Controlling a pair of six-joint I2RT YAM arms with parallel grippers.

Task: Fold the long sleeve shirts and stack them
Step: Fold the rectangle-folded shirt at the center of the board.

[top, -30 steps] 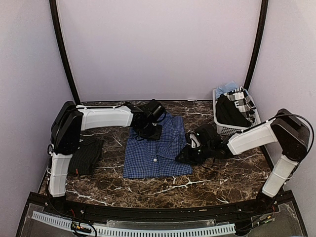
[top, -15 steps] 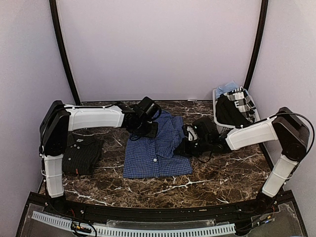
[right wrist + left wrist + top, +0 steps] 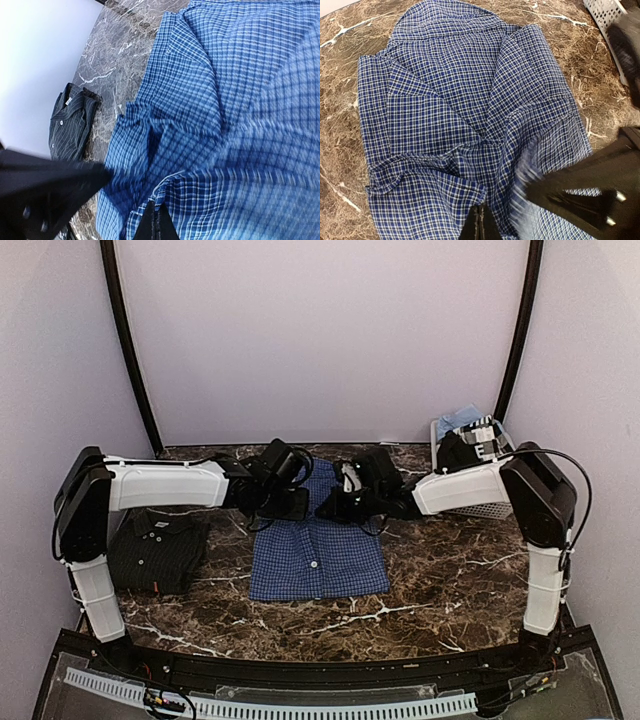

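The blue checked long sleeve shirt (image 3: 315, 555) lies partly folded at the table's middle, its far end bunched up. My left gripper (image 3: 288, 504) and right gripper (image 3: 338, 506) meet over that far end, close together. In the left wrist view the left gripper (image 3: 482, 220) is shut on a raised fold of the blue shirt (image 3: 445, 100). The right wrist view shows the right gripper (image 3: 156, 220) shut on a lifted edge of the blue shirt (image 3: 225, 100). The near-black long sleeve shirt (image 3: 160, 550) lies folded at the left, also seen as the dark shirt (image 3: 70, 125) in the right wrist view.
A white slatted basket (image 3: 437, 440) holding several clothes stands at the back right, partly behind the right arm; its corner (image 3: 605, 15) shows in the left wrist view. Brown marble table (image 3: 450, 580) surrounds the shirts. Curved black posts stand at both back corners.
Both jaws have closed. The right gripper swept left and back, carrying the shirt's right side over the body. The left gripper shifted slightly left and back.
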